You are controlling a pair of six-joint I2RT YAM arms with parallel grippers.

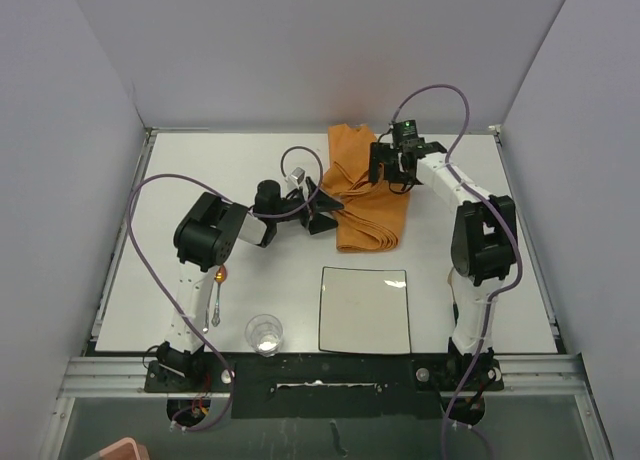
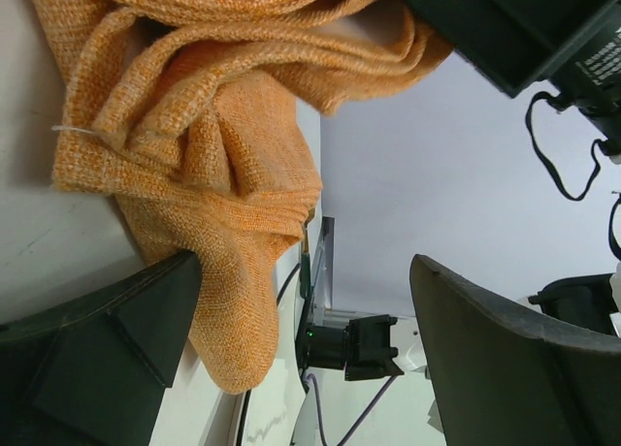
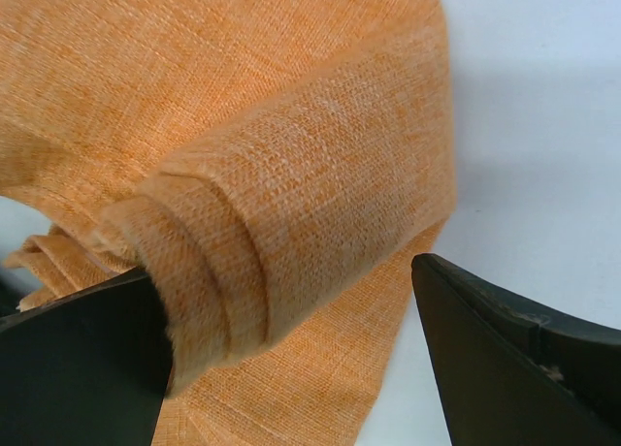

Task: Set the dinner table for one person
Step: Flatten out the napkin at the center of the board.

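The orange cloth lies rumpled and partly folded on the back middle of the dinner table. My left gripper is at the cloth's left edge, turned on its side and open; in the left wrist view the cloth hangs against one finger and the other finger stands well apart. My right gripper is over the cloth's upper right part, open. In the right wrist view a rolled fold of the cloth rests against one finger, with a wide gap to the other finger.
A square white plate sits at the near edge in the middle. Left of it stands a clear glass. A spoon with an orange end lies near the left arm's base. Grey walls enclose the table on three sides.
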